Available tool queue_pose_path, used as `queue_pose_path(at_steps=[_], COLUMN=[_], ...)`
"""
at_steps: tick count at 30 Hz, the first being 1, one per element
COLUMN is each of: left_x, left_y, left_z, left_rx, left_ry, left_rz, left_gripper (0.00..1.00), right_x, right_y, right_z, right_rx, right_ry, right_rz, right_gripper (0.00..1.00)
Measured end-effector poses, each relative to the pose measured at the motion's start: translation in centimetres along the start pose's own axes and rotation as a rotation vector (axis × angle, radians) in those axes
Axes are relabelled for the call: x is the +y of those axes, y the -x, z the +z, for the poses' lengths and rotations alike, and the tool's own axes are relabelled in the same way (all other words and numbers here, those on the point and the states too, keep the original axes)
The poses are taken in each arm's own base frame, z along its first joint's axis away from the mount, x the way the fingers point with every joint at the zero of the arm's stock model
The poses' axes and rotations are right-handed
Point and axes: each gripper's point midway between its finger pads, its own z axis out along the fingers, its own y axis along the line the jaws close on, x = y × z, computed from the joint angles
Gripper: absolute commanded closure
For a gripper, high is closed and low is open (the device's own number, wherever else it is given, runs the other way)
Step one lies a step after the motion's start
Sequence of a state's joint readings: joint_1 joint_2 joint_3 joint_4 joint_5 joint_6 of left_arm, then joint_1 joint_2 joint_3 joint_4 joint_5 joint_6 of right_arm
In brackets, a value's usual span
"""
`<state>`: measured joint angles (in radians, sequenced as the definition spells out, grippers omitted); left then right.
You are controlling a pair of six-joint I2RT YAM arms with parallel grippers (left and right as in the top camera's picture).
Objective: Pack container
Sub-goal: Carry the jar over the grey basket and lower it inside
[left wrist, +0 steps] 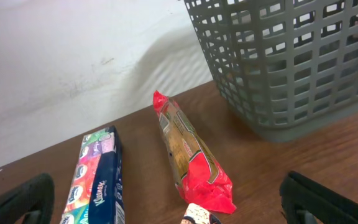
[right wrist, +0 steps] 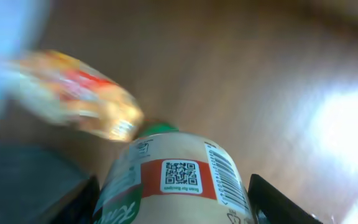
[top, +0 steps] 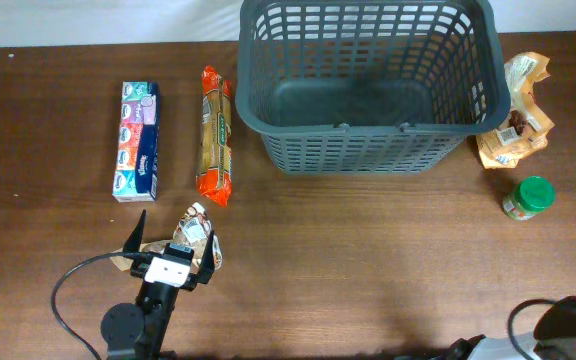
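- The basket (top: 368, 150) stands empty at the 12 o'clock edge of the table (top: 368, 270), a little right of centre. Its mouth is up and its long axis runs 9 to 3 o'clock.
- A snack bag (top: 516, 120) lies just beside its 3 o'clock end. The jar (top: 528, 197) stands upright at the bag's 6 o'clock, near the basket's right front corner.
- The pasta (top: 216, 135) lies just beside the basket's 9 o'clock end, its long axis 12 to 6. The tissues (top: 136, 140) lie parallel to it, farther toward 9.
- The pouch (top: 196, 232) lies at the pasta's 6 o'clock, well below the fingers of the left gripper (top: 173, 245). Those jaws are spread wide and pinch nothing.
- From the left jaws the basket lies between 1 and 2 o'clock, well apart. A carry from there would have to clear the near rim.
- Overhead, only a bit of the right arm shows, at the 5 o'clock corner.
- The blurred right wrist view shows the right gripper (right wrist: 173, 202) with its jaws apart and another container (right wrist: 176, 180) filling the gap. They grip it.
- From the jar the basket lies at about 10 o'clock and near, a shorter trip than the pouch's. The right arm looks better placed for the first drop, with the left arm taking the pouch.
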<state>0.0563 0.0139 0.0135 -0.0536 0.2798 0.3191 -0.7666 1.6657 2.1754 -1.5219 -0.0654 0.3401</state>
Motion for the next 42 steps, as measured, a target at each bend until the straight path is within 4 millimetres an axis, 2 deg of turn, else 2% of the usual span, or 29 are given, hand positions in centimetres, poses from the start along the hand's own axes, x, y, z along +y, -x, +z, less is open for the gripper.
queue_pose_path(at_steps=[2,4,9,13,16,18,21,24,27,31,36,42], left_x=[0.0,0.0,-0.1,-0.1,-0.1,-0.1,-0.1,-0.1,-0.1,-0.1,-0.1,-0.1], left_y=[0.0,0.0,-0.3,-0.3,-0.3,-0.3,-0.4,-0.4,-0.4,-0.4,-0.4,-0.4], left_z=[0.0,0.0,0.1,0.1,0.1,0.1,0.1,0.1,0.1,0.1,0.1,0.1], left_rx=[0.0,0.001,0.013,0.015,0.015,0.015,0.015,0.015,0.015,0.016,0.015,0.015], left_ry=[0.0,0.0,-0.004,-0.005,-0.005,-0.005,-0.005,-0.005,-0.005,-0.005,-0.005,-0.005], left_rz=[0.0,0.0,-0.004,-0.004,-0.004,-0.005,-0.005,-0.005,-0.005,-0.005,-0.005,-0.005], left_gripper=[0.01,0.01,0.01,0.01,0.01,0.01,0.01,0.01,0.01,0.01,0.01,0.01], right_x=[3.1,7.1,16.6,23.0,27.1,29.6,33.0,35.7,37.1,36.7,34.6,31.7], right_y=[1.2,1.7,0.1,-2.4,-4.6,-6.3,-9.3,-12.6,-16.0,-20.3,-23.0,-24.6], right_z=[-3.2,-6.8,-14.0,-17.4,-17.9,-16.9,-13.3,-8.0,-2.1,5.0,10.4,14.8], right_rx=[-0.098,-0.195,-0.347,-0.38,-0.356,-0.312,-0.213,-0.099,0.013,0.139,0.232,0.321], right_ry=[0.099,0.224,0.536,0.744,0.846,0.875,0.861,0.796,0.69,0.516,0.336,0.173], right_rz=[-0.054,-0.124,-0.283,-0.371,-0.424,-0.461,-0.514,-0.566,-0.616,-0.683,-0.733,-0.763], right_gripper=[0.96,0.96,0.96,0.96,0.96,0.96,0.96,0.96,0.96,0.96,0.96,0.96])
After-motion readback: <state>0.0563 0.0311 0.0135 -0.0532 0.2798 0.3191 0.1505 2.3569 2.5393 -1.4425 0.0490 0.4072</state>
